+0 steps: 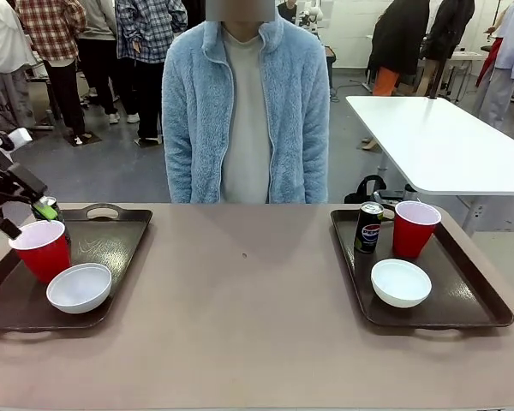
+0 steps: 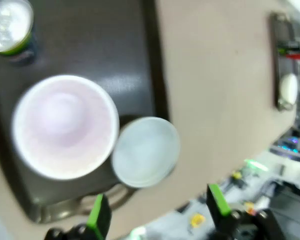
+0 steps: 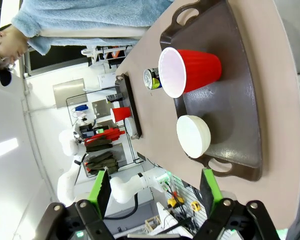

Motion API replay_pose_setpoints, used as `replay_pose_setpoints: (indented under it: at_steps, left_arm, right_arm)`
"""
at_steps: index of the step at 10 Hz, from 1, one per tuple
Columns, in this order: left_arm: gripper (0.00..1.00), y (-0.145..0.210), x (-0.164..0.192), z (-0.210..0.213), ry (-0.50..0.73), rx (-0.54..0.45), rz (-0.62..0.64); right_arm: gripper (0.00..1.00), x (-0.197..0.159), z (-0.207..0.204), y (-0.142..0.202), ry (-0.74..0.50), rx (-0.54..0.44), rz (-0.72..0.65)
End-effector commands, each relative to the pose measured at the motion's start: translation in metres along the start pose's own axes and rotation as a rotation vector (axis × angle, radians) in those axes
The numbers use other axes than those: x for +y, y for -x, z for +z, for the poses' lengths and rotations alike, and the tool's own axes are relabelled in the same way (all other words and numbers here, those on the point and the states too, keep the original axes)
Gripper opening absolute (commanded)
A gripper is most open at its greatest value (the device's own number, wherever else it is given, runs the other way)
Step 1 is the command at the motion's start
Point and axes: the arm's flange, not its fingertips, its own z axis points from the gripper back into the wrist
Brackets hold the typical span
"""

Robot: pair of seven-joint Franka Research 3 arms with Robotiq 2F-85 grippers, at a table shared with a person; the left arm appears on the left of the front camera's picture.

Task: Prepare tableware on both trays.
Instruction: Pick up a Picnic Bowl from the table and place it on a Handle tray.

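Note:
On the left tray stand a red cup, a white bowl and a can mostly hidden behind the cup. My left gripper hangs open just above that cup and can. From above, its blurred wrist view shows the cup, bowl and can, with the gripper empty. The right tray holds a Pepsi can, red cup and bowl. My right gripper is open, well back from its cup, can and bowl.
A person in a light blue fleece stands at the far edge, hands off the table. The tan tabletop lies bare between the trays. A white table stands behind at the right.

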Motion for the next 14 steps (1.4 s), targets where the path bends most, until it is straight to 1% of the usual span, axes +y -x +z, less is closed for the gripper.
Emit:
replay_pose_setpoints:
  at_steps: [1,2,3,4,5,7,9,10,12,14]
  left_arm:
    - [1.0,-0.008,0.029,0.019,0.238,0.087,-0.04]
    - [1.0,-0.007,0.041,0.028,0.286,0.09,-0.067]
    - [1.0,-0.001,0.053,0.036,0.316,0.096,-0.066]
    - [1.0,0.007,0.065,0.045,0.342,0.065,-0.063]
    - [1.0,0.015,0.081,0.054,0.38,0.004,-0.028]
    - [1.0,0.016,0.107,0.059,0.433,-0.059,0.054]
    - [1.0,0.012,0.115,0.07,0.475,-0.137,0.102]
    - [1.0,0.016,0.117,0.069,0.485,-0.158,0.119]
    - [1.0,0.016,0.12,0.079,0.475,-0.151,0.133]
    - [1.0,0.02,0.12,0.083,0.418,-0.114,0.148]
  right_arm:
    - [0.93,0.001,0.001,-0.002,-0.006,0.005,-0.004]
    - [0.93,0.001,0.001,-0.002,-0.006,0.005,-0.004]
    - [0.93,0.001,0.001,-0.002,-0.006,0.005,-0.004]
    - [0.93,0.001,0.001,-0.002,-0.006,0.005,-0.004]
    - [0.93,0.001,0.001,-0.002,-0.006,0.005,-0.004]
    - [0.93,0.001,0.001,-0.002,-0.006,0.005,-0.004]
    - [0.93,0.001,0.001,-0.002,-0.006,0.005,-0.004]
    - [0.93,0.001,0.001,-0.002,-0.006,0.005,-0.004]
    - [0.93,0.001,0.001,-0.002,-0.006,0.005,-0.004]
    - [0.93,0.001,0.001,-0.002,-0.006,0.005,-0.004]
